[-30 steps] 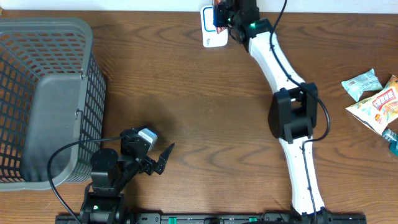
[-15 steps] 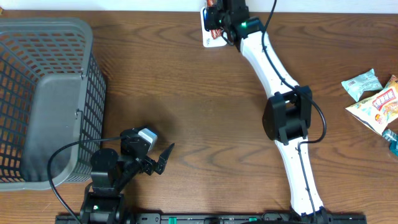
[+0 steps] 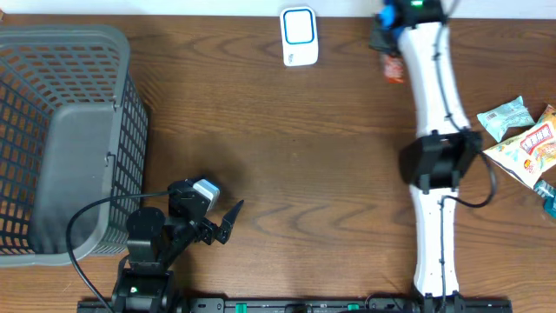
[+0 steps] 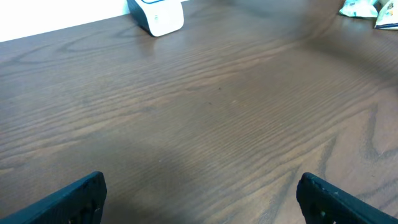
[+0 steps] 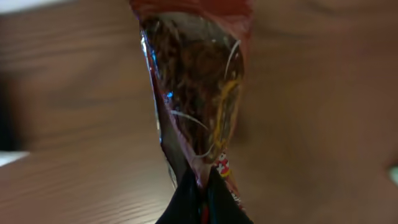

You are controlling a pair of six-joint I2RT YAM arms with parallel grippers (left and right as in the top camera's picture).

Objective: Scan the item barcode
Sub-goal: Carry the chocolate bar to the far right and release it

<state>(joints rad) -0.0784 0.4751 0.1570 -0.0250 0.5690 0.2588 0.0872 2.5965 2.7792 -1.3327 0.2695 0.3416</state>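
Tabletop scene with two robot arms, shown from above and from each wrist. We see the right gripper (image 5: 198, 200) with its jaws clamped together on the bottom edge of a red snack packet (image 5: 198, 93). The packet stands out straight ahead of the jaws, glossy and crinkled, against the blurred brown wood of the table (image 3: 287, 148). From above, the right arm stretches to the table's far edge, and the packet shows just beside the jaws, on the side toward the arm's base. A white barcode scanner (image 3: 299, 36) with a blue-outlined window sits well to the left of those jaws, apart from the packet. Several more snack packets (image 3: 519, 135) lie well to the right of the jaws and nearer the base. The left gripper (image 3: 228, 224) sits low by the robot's base with its jaws spread wide. Its dark fingers (image 4: 78, 198) frame only bare wood, with the scanner far ahead of them. A grey mesh basket (image 3: 61, 139) stands to the left of these open jaws.
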